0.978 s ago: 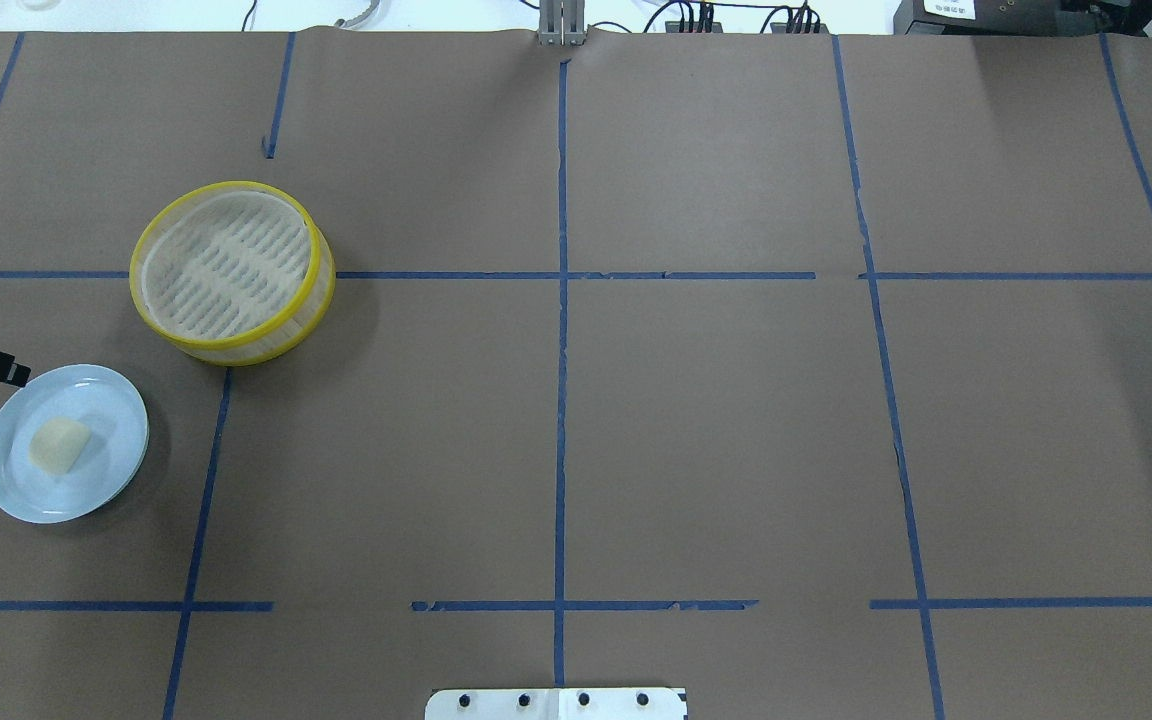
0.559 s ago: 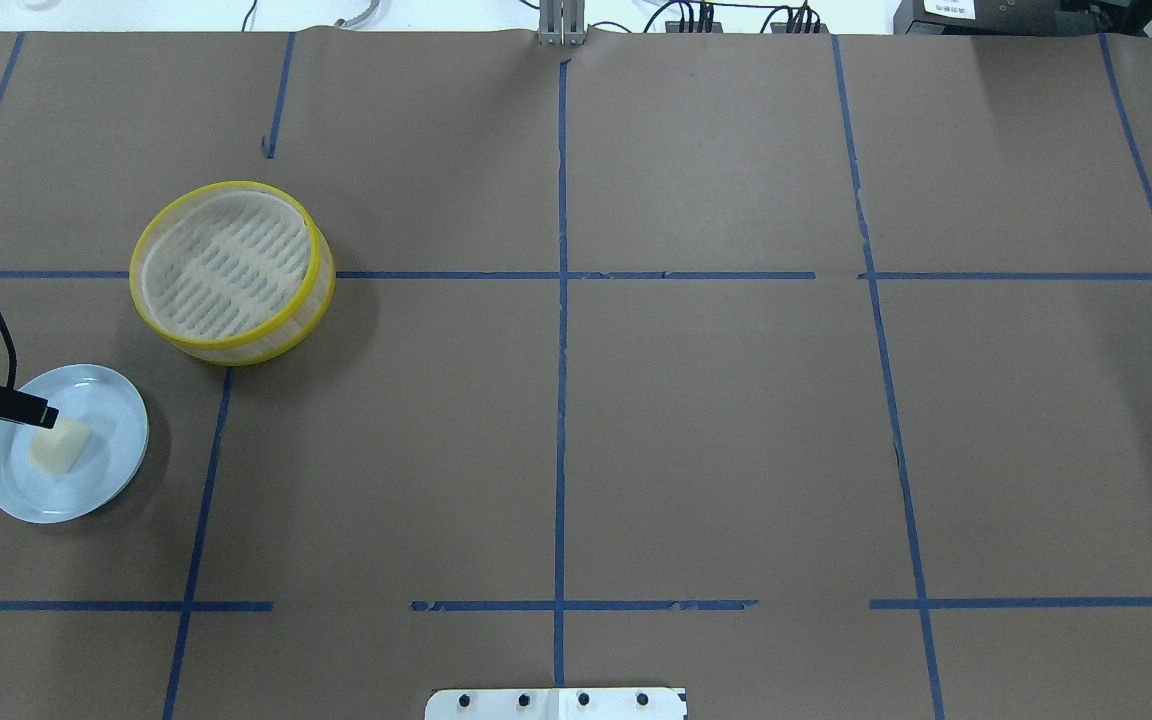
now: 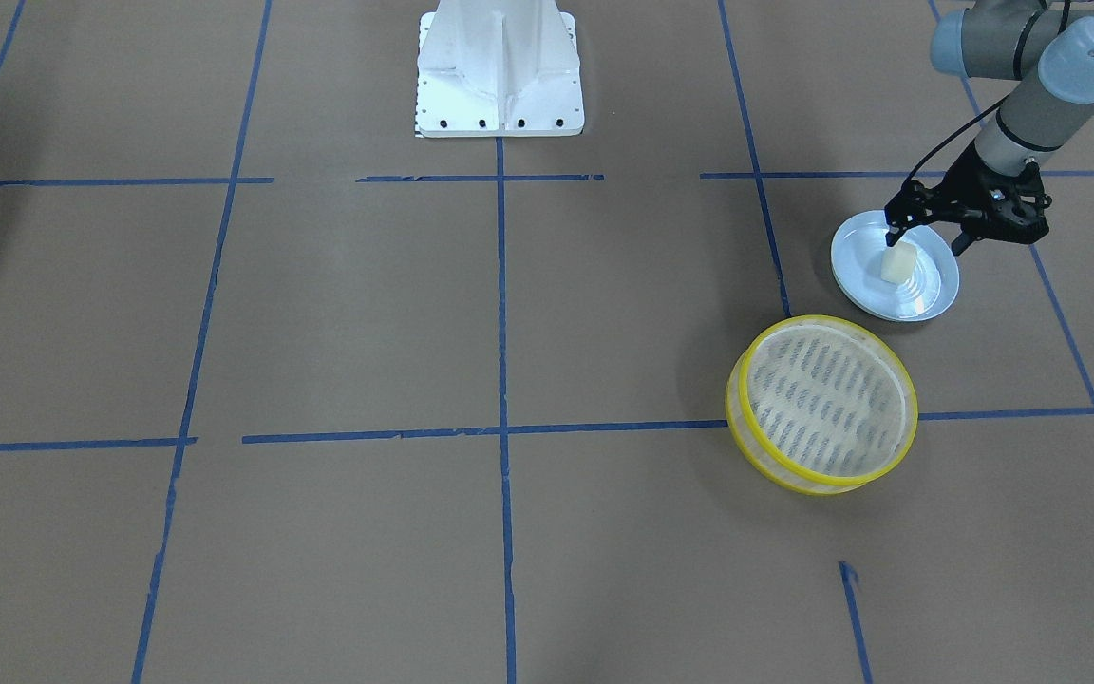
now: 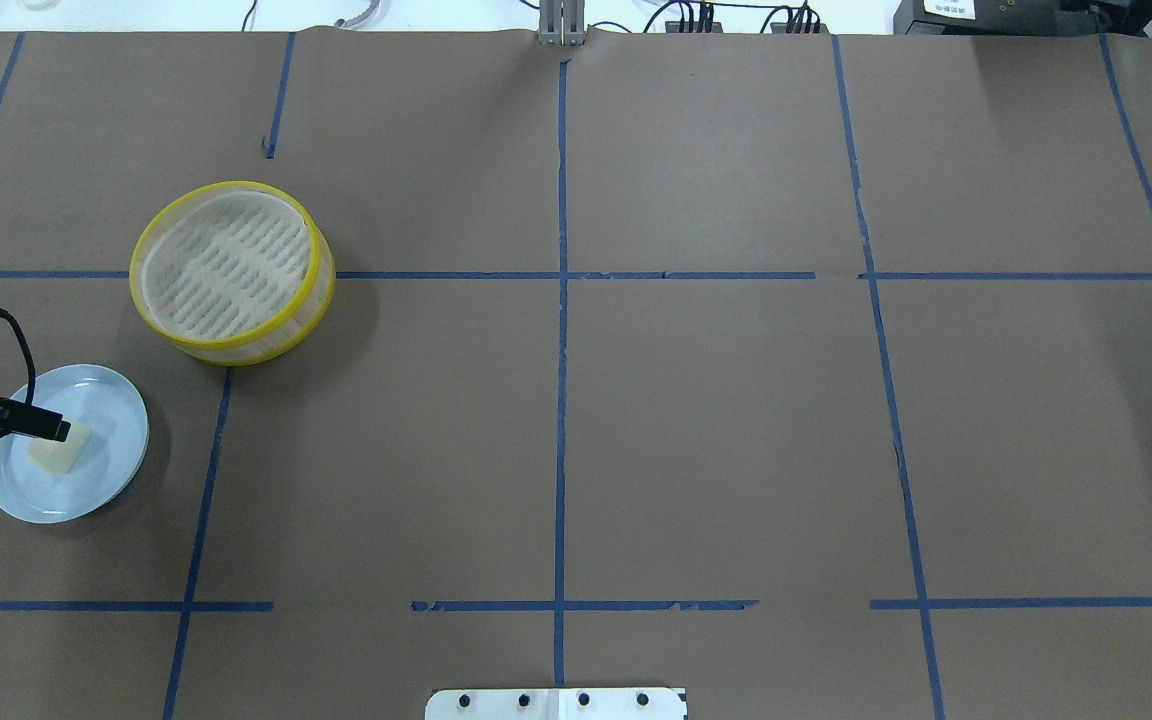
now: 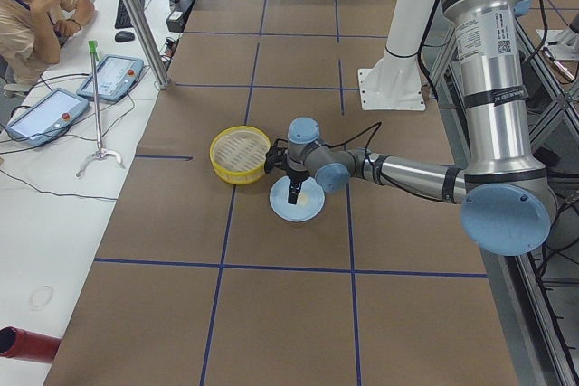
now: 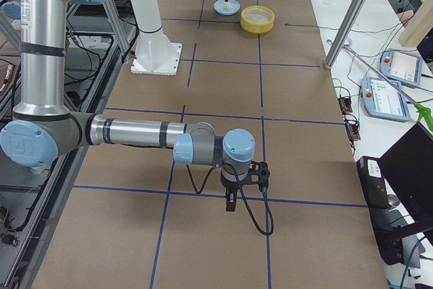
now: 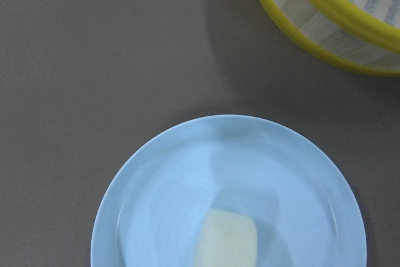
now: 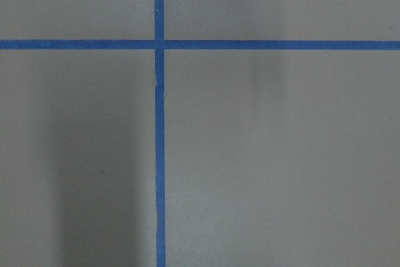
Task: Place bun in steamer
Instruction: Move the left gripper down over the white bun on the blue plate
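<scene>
Bun (image 4: 58,452): lay on the plate (image 4: 104,484) at the far left of the desk (image 4: 696,420), a little off the plate's middle, cream-white on pale blue. Sat apart from the steamer, with a strip of bare brown desk between plate and basket.

Left claw (image 3: 925,243): hung low over the plate, pointed down, spread wide and gripping nothing. Had one finger (image 3: 892,233) right at the bun's top edge, touching or just above, impossible to tell which. Kept the other finger out past the bun, near the plate's rim on the side away from the desk's middle. Showed in the overhead view only as one black finger reaching in from the left edge across the bun's upper corner. Looked down, through the wrist camera, on plate and bun, with a piece of the steamer's yellow rim in the upper right corner.

Steamer (image 4: 226,265): stood flat on the desk, right of the plate and farther from the robot, near it but not touching. Sat over a crossing of blue tape lines (image 4: 563,400).

Right claw (image 6: 231,201): pointed down over another tape crossing at the desk's right end, well apart from bun, plate and steamer. Seen from the right-end camera alone; impossible to tell wide from narrow.
</scene>
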